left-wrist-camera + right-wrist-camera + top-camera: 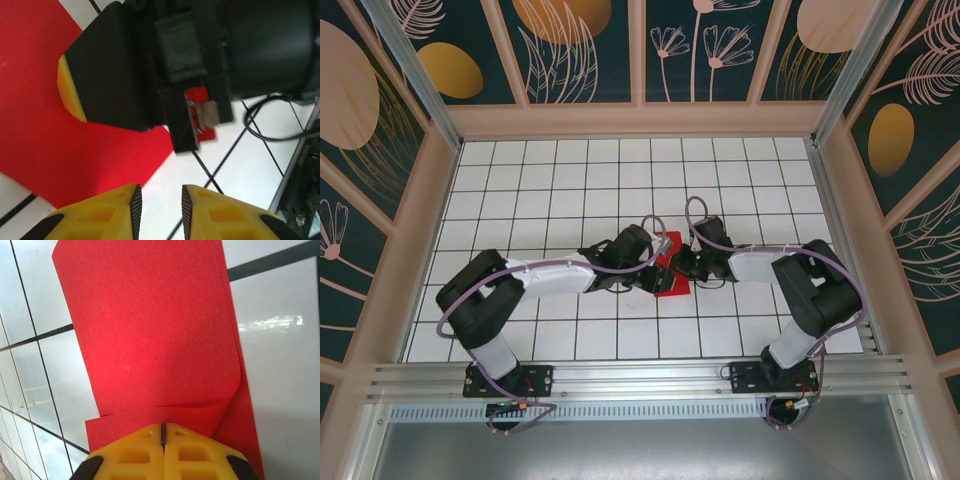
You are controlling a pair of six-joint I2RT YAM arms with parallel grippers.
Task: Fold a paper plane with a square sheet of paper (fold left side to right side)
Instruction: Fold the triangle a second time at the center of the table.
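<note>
Right pincer clamped on edge of thin bright red square paper sheet, sheet curling over just ahead. Left pincer apart, empty, sheet beside its tips on white gridded worktop. Likely mid side-to-side fold. Next: align edges, press crease.

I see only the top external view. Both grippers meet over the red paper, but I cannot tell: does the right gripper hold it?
Observer: Yes. In the right wrist view the right gripper is shut on an edge of the square sheet of paper.
Operator: Is the fold pressed flat?
Observer: No. The upper layer curls over in a round bend, without a crease.
Operator: And the other arm?
Observer: The left gripper is open, bare table between its fingers.
</note>
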